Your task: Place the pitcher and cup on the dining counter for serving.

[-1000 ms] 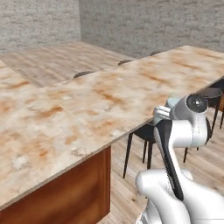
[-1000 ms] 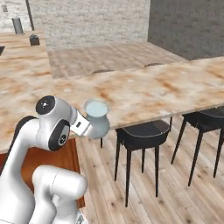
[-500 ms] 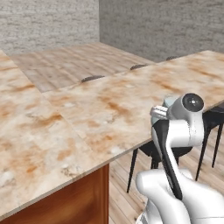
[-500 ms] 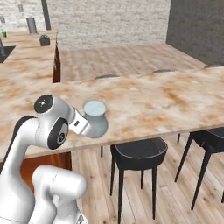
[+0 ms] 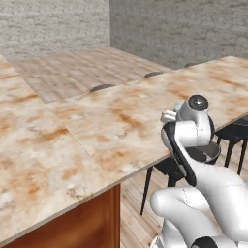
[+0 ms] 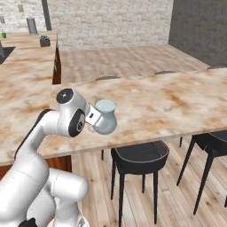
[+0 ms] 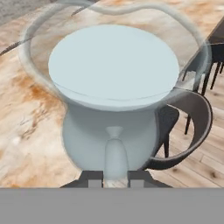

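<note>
The pitcher (image 6: 106,116) sits in the hand (image 6: 95,119), with the fingers clamped on it from the arm's side. In the right base view the pale blue-grey vessel stands upright against the end of the arm, its flared rim up and its round belly level with the near edge of the dining surface (image 6: 155,106). It is seen in front of the marbled slab's front margin, just above the nearest black stool (image 6: 138,155); whether its base touches the slab or hangs clear of it I cannot tell.

In the hand view the pitcher (image 7: 113,100) is right in front of the camera, its wide rim toward the top and its belly reaching down to the two dark fingertips (image 7: 94,180), which stand close on either side of a narrow pale strip at the vessel's lower middle. Behind the pitcher lies the rust-veined dining surface (image 7: 26,118), and on the side away from that slab a stool seat (image 7: 197,118) shows over wooden floor planks.

In the left base view the arm's white wrist stands over the near edge of the dining surface (image 5: 97,126), and the pitcher is hidden behind it.

A small green cup (image 6: 3,34) stands far behind the pitcher on another surface (image 6: 22,44), near a tall grey cylinder (image 6: 31,25).
</note>
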